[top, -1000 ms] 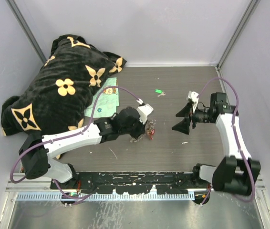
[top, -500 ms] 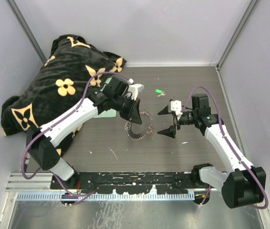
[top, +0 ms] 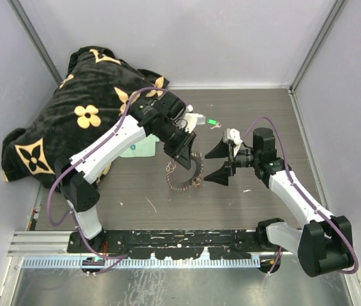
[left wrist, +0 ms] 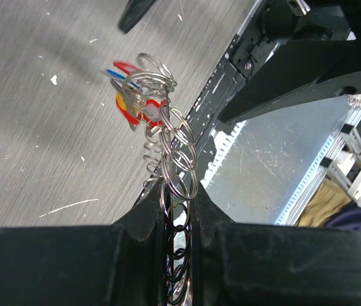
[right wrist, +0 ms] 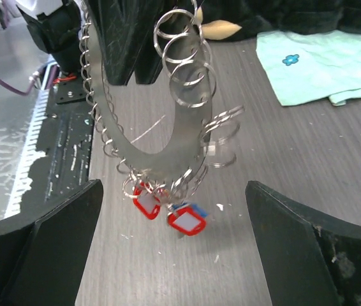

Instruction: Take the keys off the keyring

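Keyring held up over table centre, hanging edge-up. Left gripper clamped tight on its top rim. Right gripper just beside ring, jaws fully apart, holding nothing, facing low cluster. Keys dangle at ring bottom: 2 red-framed tags plus 1 blue; many bare split rings along rim. 1 green-tagged key lies loose on table, far side. Judgement: likely 1 off, rest left to remove.

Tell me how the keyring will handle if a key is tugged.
The keyring looks like flat rigid metal, so it probably won't flex in the left gripper. Its dangling keys would likely swing. Gripped at one edge, it may pivot.
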Robot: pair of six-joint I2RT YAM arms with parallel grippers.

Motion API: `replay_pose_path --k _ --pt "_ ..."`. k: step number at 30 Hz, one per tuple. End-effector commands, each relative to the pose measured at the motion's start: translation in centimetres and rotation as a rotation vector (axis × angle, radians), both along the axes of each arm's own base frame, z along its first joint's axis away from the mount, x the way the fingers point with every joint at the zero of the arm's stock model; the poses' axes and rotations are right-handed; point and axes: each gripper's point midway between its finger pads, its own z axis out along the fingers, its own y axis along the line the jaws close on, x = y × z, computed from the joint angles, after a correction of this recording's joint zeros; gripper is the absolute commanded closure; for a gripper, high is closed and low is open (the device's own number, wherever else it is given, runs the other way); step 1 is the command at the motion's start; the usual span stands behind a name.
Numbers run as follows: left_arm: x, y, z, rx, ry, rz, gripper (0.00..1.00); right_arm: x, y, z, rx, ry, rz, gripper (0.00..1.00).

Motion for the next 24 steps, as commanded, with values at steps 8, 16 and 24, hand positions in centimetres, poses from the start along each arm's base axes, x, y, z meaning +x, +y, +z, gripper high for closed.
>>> replay_pose_path --k 8,16,24 --pt "-2.8 -0.7 3.1 -0.018 -0.021 -0.156 1.00 -0.8 2.1 1.1 0.067 0.076 0.050 0.05" --pt "-3.7 -0.8 4.1 -0.030 -0.047 -0.224 1.00 -2.9 2.7 2.0 0.093 0.083 0.162 0.19" --pt "-4.3 -1.1 4.4 -0.040 -0.067 -0.275 1.00 -4.0 3.3 2.3 0.101 0.089 0.212 0.31"
